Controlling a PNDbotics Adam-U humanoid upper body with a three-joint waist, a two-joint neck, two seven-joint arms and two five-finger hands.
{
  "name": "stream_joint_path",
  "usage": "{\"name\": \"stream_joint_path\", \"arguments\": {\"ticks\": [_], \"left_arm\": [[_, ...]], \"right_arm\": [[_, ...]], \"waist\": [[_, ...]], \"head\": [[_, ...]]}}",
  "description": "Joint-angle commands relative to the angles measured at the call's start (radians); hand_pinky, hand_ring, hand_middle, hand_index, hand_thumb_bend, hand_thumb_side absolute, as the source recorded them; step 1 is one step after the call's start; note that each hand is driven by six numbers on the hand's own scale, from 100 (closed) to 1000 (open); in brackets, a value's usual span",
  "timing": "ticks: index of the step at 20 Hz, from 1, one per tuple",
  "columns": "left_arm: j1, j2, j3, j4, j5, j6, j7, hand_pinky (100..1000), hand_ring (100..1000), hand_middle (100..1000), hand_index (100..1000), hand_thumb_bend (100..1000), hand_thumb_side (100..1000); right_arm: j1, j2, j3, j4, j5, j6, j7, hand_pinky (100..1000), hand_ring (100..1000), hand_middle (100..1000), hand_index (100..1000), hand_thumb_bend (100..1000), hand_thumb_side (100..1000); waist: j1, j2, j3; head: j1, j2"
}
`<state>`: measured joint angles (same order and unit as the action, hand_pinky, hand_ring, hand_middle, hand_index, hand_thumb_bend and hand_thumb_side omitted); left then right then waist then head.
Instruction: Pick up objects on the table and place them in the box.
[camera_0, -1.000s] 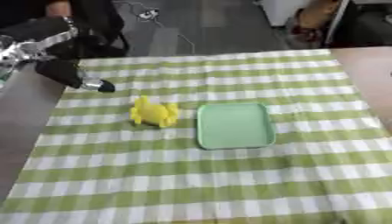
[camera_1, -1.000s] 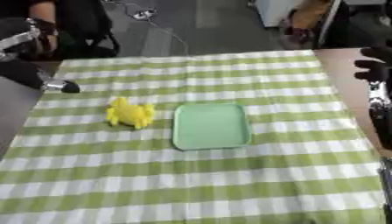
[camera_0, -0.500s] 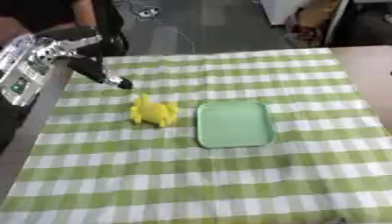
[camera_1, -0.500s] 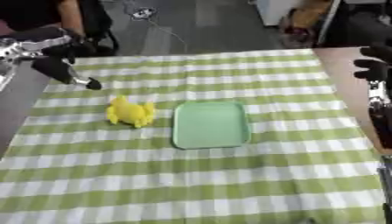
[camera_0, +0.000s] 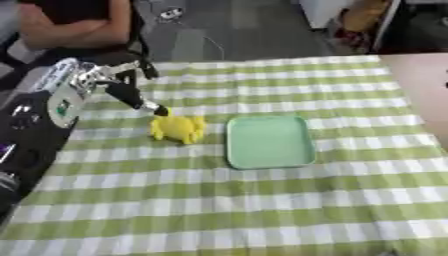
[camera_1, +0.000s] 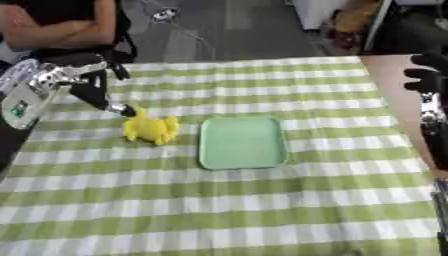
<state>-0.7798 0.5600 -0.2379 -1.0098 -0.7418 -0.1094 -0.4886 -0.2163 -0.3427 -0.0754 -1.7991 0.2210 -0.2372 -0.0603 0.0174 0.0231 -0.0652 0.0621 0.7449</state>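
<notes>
A yellow soft toy (camera_0: 178, 129) is lying on the green-and-white checked cloth (camera_0: 262, 200) that is covering the counter, left of centre. Just beside it, on its right and not touching, a pale green shallow tray (camera_0: 269, 141) is sitting flat with nothing in it. Nothing is lying between toy and tray, and nothing is blocking the toy from above. No readable writing is showing on either thing.

The left robot hand (camera_0: 131, 92) is reaching in from the left edge, its dark fingers extended down toward the toy's upper left corner; one fingertip (camera_0: 160, 111) is sitting right at the toy's edge, and whether it is touching cannot be told. It is grasping nothing. The right robot hand (camera_1: 427, 75) is showing at the right edge beyond the cloth, dark fingers curled, holding nothing.
</notes>
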Motion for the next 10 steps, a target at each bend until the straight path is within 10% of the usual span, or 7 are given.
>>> {"name": "stream_joint_path", "arguments": {"ticks": [1,10], "left_arm": [[-0.030,-0.012,-0.002,0.014,-0.022,-0.018,0.003,438,510,753,852,873,570],[-0.036,-0.060,0.000,0.060,-0.074,-0.041,0.032,439,506,751,849,865,570]], "right_arm": [[-0.005,-0.011,-0.001,-0.011,-0.005,-0.001,0.002,691,747,778,883,100,835],[-0.006,-0.008,0.000,-0.011,-0.007,-0.002,0.003,691,747,778,883,100,835]], "waist": [[-0.001,-0.007,0.001],[-0.004,-0.005,0.004]], "head": [[0.012,-0.002],[0.014,-0.005]]}}
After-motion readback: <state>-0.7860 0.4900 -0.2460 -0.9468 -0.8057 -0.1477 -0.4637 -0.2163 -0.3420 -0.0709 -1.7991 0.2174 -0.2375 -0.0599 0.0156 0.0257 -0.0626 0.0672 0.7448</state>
